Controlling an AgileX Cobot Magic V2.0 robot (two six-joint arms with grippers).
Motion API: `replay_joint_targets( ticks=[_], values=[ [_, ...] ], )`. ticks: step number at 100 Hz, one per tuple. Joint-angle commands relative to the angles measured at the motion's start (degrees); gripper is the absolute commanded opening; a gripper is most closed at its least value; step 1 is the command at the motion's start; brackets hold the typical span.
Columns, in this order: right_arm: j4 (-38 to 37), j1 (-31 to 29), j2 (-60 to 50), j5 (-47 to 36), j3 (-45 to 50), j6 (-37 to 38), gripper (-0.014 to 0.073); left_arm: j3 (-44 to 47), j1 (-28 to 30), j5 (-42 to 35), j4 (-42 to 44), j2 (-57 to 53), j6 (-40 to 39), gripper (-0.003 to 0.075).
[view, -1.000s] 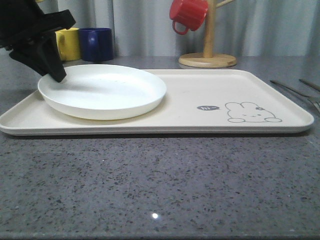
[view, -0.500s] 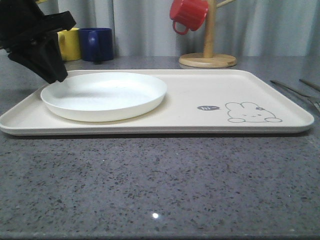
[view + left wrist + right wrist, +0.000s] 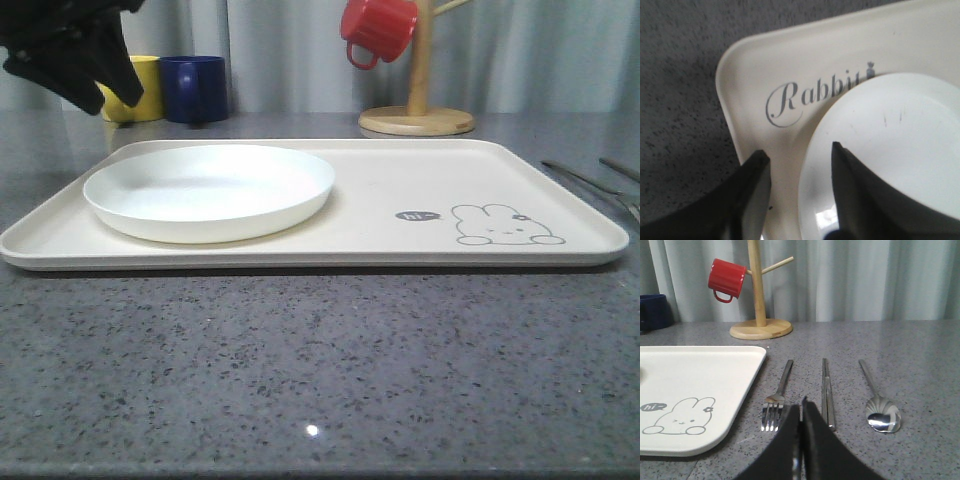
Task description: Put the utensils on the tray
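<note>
The white plate lies flat on the left part of the cream tray with its rabbit drawing. My left gripper hangs open above the plate's left rim, holding nothing; in the left wrist view its fingers straddle the plate edge from above, over the tray. On the table right of the tray lie the fork, the chopsticks and the spoon. My right gripper is shut and empty, just short of the fork and chopsticks.
A wooden mug stand with a red mug stands behind the tray. Yellow and navy mugs sit at the back left. A grey curtain closes the back. Bare stone table lies in front of the tray.
The plate went from tilted in the left gripper to lying flat on the tray. The left gripper let go of it and rose up and away.
</note>
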Motion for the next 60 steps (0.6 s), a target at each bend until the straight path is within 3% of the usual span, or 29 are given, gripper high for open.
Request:
replay_joint_targets(
  ticks=[1,40,60],
  values=[
    [0.0,-0.3,-1.2,-5.0,0.2,-0.4,-0.0069,0.5,-0.3,-5.7,-1.3,-6.0,0.2,0.0293],
    [0.0,-0.3,-1.2,-5.0,0.2,-0.4,-0.0069,21.6,0.0,-25.8,-0.5,-28.7,0.2,0.0293],
    [0.0,-0.3,-1.2,-5.0,0.2,-0.4,-0.0069,32.6,2.6,-30.3,-0.5,-40.5,0.2,0.0293]
  ],
)
